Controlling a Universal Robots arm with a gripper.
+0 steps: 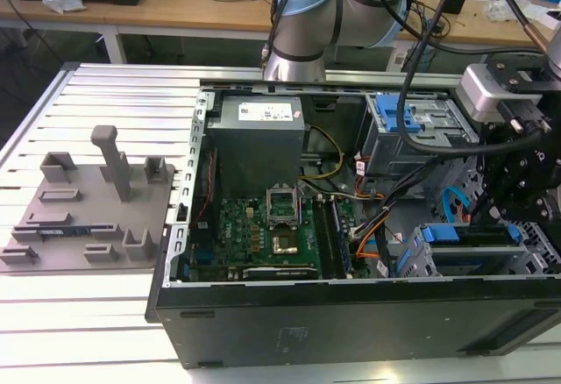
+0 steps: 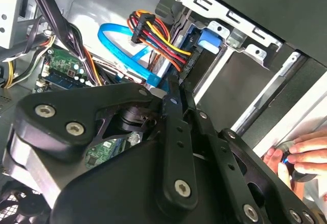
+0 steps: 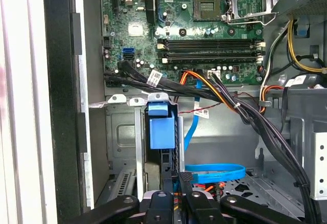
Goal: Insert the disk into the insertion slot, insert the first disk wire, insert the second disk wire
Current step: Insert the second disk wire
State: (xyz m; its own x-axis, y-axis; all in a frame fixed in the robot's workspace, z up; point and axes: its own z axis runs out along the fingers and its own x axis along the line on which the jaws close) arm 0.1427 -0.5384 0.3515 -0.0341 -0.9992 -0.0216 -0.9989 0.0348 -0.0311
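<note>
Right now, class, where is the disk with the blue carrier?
In the exterior view, the disk sits inside the insertion slot at the computer case's lower right corner, below the black pincer and beside the blue cable.

The blue-framed disk point(image 3: 159, 132) sits edge-up, apparently seated, in the grey insertion slot point(image 3: 120, 132) at the case's near right.

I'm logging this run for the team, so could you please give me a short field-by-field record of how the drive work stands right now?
scene: open computer case on a slatted metal table
disk: blue-framed disk seated in the insertion slot
gripper: gripper low over the disk's rear end, beside the flat blue data cable
power wires: red, yellow and black bundle with black connector near the slot
person: a hand at the case edge in the second wrist view
</note>
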